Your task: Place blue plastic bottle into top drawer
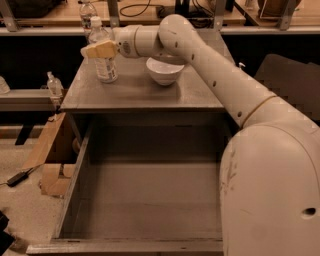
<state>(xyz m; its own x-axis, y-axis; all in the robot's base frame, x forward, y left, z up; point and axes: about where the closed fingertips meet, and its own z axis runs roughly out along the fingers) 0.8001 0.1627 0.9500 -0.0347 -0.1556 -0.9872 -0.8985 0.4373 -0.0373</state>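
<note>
The blue plastic bottle (106, 67) stands upright at the back left of the grey cabinet top (135, 95); it is clear with a white cap and a white label. My gripper (100, 50) is at the bottle's upper body, overlapping it from the right, with the arm stretched over the white bowl (164, 74). I cannot tell whether it touches the bottle. The top drawer (145, 200) is pulled out wide below the cabinet top, with a plain grey floor and nothing in it.
A slimmer clear bottle (87, 10) stands behind the cabinet. A small pump bottle (54, 85) sits on a shelf at the left. A cardboard box (50, 150) and a black cable piece (17, 177) lie on the floor at the left. A dark chair (290, 80) is at the right.
</note>
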